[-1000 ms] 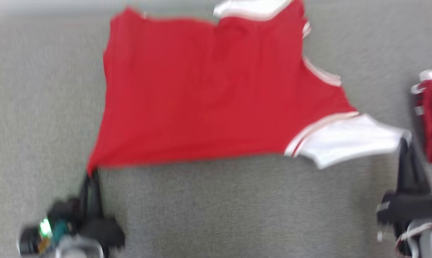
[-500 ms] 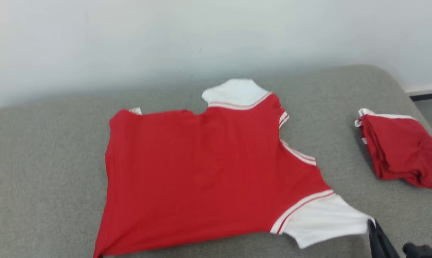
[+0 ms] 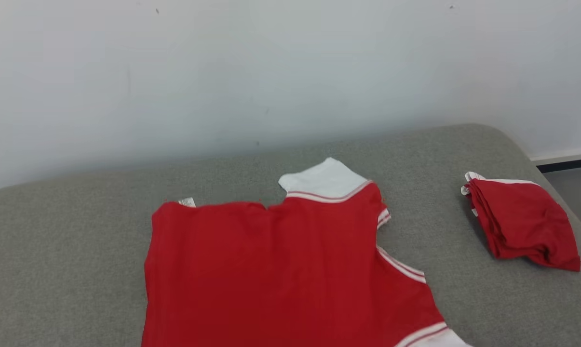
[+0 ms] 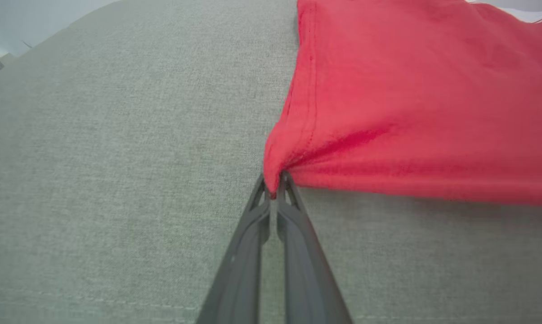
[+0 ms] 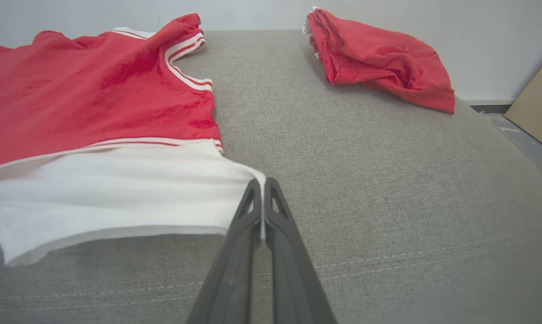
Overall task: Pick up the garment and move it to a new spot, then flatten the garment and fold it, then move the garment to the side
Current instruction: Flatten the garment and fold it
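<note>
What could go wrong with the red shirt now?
The left gripper pinches only a corner tip of the red shirt, so it might slip out. The right gripper grips just the white sleeve edge; an uneven pull could wrinkle the shirt. The folded red garment lies close by on the right and might get bumped.
</note>
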Robot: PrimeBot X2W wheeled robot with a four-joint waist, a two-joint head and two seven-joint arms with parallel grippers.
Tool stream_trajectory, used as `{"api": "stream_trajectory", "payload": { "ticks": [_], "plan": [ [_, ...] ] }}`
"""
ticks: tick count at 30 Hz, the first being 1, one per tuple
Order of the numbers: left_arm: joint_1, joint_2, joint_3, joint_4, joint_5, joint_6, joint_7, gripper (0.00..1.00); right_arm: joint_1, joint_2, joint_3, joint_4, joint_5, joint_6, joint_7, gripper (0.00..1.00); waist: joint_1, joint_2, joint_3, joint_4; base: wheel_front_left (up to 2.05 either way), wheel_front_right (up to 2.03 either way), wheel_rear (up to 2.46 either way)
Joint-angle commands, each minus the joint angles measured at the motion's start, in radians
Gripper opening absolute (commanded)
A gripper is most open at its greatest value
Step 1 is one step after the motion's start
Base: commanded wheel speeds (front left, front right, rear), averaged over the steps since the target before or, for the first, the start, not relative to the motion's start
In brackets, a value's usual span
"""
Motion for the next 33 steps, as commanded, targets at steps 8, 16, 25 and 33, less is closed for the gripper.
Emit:
{"api": "stream_trajectory", "payload": {
  "ticks": [8,16,25,33],
  "plan": [
    [0.050,0.006,0.032,-0.057,0.004,-0.011,-0.003,0.00,0.040,-0.001,-0.025,-0.053,0.003,-0.004,-0.001,0.00,0.0001,0.0001,0.008,0.015,0.00,0.00,0.00],
    [-0.060,0.005,-0.005,-0.142,0.046,-0.057,-0.003,0.00,-0.075,0.002,0.014,-0.131,0.007,-0.004,-0.001,0.00,0.0001,0.0001,0.056,0.036,0.00,0.00,0.00],
    [-0.199,0.004,-0.005,-0.056,0.105,-0.090,-0.003,0.00,-0.281,-0.008,0.033,-0.022,-0.011,-0.003,-0.001,0.00,0.0001,0.0001,0.123,0.048,0.00,0.00,0.00],
    [-0.320,0.004,-0.011,0.013,0.134,-0.086,-0.003,0.00,-0.401,-0.023,0.020,0.013,-0.014,-0.004,0.000,0.00,0.0001,0.0001,0.191,0.080,0.00,0.00,0.00]
  ]
}}
